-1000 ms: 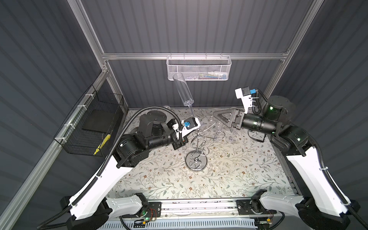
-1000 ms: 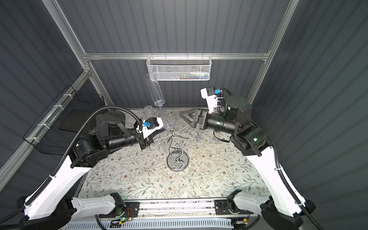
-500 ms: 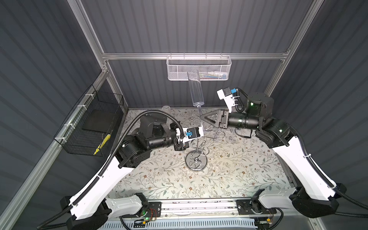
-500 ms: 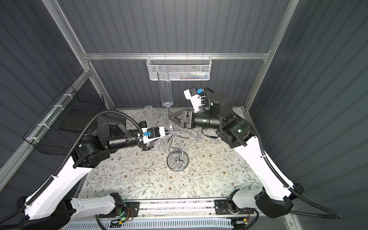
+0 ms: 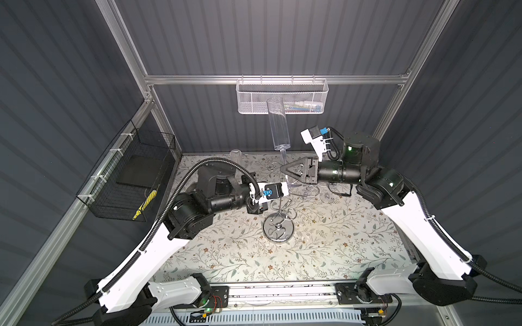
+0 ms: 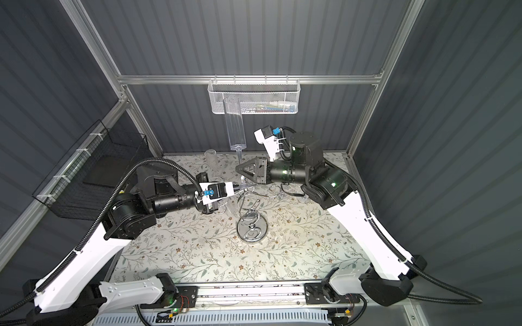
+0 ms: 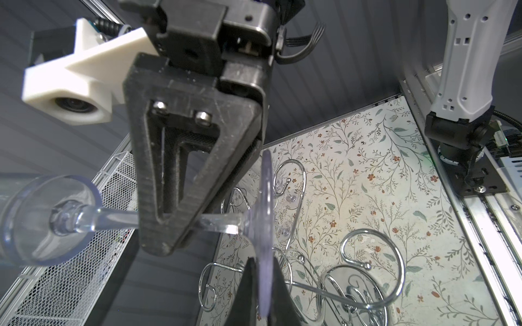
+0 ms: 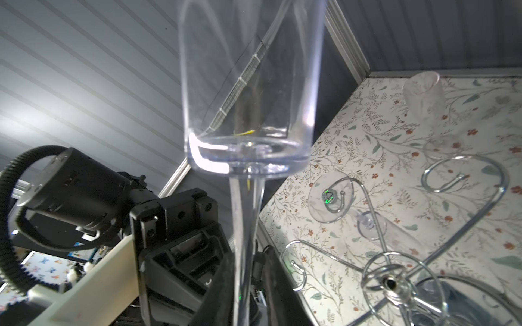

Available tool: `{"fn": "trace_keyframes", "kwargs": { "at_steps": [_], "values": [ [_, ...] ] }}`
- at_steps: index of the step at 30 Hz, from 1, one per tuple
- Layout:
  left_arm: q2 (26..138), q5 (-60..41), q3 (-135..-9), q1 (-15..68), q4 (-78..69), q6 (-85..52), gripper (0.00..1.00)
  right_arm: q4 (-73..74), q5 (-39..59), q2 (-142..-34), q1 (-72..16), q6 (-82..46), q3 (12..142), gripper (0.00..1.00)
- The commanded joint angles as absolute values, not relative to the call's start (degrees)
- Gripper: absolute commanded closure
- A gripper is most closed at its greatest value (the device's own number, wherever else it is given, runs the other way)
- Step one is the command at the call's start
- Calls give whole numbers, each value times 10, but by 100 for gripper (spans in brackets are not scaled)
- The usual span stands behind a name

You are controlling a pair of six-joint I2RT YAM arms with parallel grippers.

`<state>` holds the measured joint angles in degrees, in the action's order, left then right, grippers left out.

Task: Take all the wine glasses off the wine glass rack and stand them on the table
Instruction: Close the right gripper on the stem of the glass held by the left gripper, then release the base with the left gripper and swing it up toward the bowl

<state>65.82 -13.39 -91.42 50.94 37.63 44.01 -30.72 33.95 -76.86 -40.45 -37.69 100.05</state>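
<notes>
Whilst pinched at its foot by the left hand [image 7: 261, 272], the wine glass [image 5: 278, 127] is held upright above the rack [image 5: 278, 230], its bowl in open air over the flowered surface [image 5: 339, 242]; the right hand's [image 5: 283, 168] grip on the stem cannot be told.

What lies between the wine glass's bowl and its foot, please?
The right gripper, fingers either side of the wine glass stem, in the left wrist view.
</notes>
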Motion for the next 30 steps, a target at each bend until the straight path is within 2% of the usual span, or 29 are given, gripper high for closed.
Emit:
{"fn": "trace_keyframes", "kwargs": {
  "at_steps": [1, 5, 8, 10, 15, 20, 24, 30],
  "values": [
    [648, -146, -915, 511, 355, 454, 100, -299, 342, -765, -408, -376, 998, 83],
    [648, -148, -915, 510, 356, 453, 100, -298, 342, -764, -409, -376, 996, 98],
    [647, -152, -912, 510, 355, 445, 99, -291, 342, -763, -410, -381, 992, 100],
    [642, -150, -904, 511, 350, 440, 88, -287, 340, -759, -410, -382, 989, 100],
    [605, -126, -860, 511, 280, 353, 43, -347, 283, -749, -410, -322, 1031, 100],
    [574, -114, -828, 511, 189, 196, 13, -420, 150, -716, -410, -214, 1070, 100],
    [577, -82, -823, 511, 96, 25, 4, -394, 94, -658, -411, -163, 1003, 100],
    [644, -111, -893, 509, 34, -178, 2, -351, 73, -590, -435, -107, 908, 100]
  ]
}}
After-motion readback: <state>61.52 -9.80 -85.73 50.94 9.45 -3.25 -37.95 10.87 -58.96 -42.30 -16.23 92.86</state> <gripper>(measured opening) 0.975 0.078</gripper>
